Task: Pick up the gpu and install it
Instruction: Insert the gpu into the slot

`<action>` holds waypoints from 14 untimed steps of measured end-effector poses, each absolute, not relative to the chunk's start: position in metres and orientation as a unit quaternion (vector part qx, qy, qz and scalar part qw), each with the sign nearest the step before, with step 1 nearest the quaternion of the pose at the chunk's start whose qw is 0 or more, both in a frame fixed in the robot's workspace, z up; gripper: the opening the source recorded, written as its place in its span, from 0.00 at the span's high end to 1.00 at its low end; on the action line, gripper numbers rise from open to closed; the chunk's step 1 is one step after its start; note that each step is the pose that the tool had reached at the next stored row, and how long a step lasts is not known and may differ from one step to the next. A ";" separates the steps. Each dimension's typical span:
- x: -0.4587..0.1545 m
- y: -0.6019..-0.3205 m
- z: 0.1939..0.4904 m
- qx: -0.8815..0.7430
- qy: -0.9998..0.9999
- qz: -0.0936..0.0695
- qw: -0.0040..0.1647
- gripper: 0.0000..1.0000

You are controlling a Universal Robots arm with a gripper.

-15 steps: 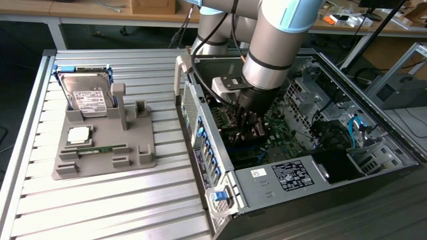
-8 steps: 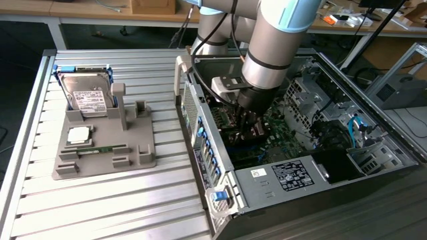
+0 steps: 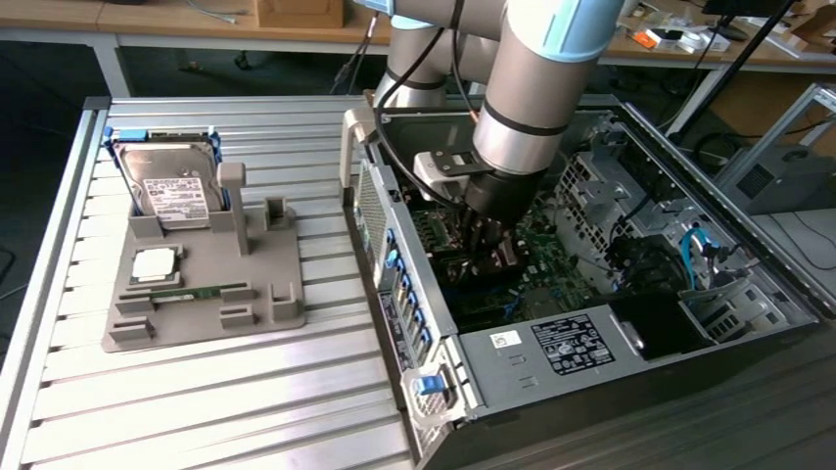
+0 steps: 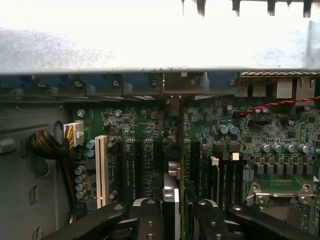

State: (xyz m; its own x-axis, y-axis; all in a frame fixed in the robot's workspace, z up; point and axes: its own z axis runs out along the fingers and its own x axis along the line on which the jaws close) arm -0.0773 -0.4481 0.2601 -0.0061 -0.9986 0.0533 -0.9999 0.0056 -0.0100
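**A:** Where is the arm just now?

**B:** Reaching down into the open computer case (image 3: 614, 323), which lies on its side on the slatted metal worktop (image 3: 235, 392). The tool (image 3: 487, 243) is low inside, just over the green motherboard (image 3: 555, 257).

**A:** And the gpu?

**B:** In the tool. In the wrist view the black fingers (image 4: 150, 220) sit either side of a thin card seen edge-on, the gpu (image 4: 170, 197), and they are clamped on it. The card stands upright between the long black expansion slots (image 4: 141, 165), close above the board; whether it is seated in one I cannot tell.

**A:** What else is near it on the board?

**B:** A white slot (image 4: 101, 170) stands off to one side, beside a row of blue capacitors (image 4: 80, 177) and a bundle of dark cables ending in a white plug (image 4: 74, 134). On the other side is the metal frame of the processor socket (image 4: 280, 197).

**A:** And outside the case?

**B:** At the exterior view's left, a grey parts holder (image 3: 215, 294) sits on the worktop. A hard drive (image 3: 170, 186) with a white label leans upright in it, and a narrow green memory stick (image 3: 203, 292) lies flat in a groove nearer the front.
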 end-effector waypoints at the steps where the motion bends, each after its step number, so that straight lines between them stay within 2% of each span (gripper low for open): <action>1: -0.077 -0.448 0.260 0.705 -0.709 0.023 0.016 0.73; 14: -0.077 -0.446 0.254 0.705 -0.709 0.022 0.017 0.73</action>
State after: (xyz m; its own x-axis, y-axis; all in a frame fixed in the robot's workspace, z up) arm -0.0771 -0.4459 0.2536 -0.0059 -0.9985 0.0551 -1.0000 0.0055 -0.0080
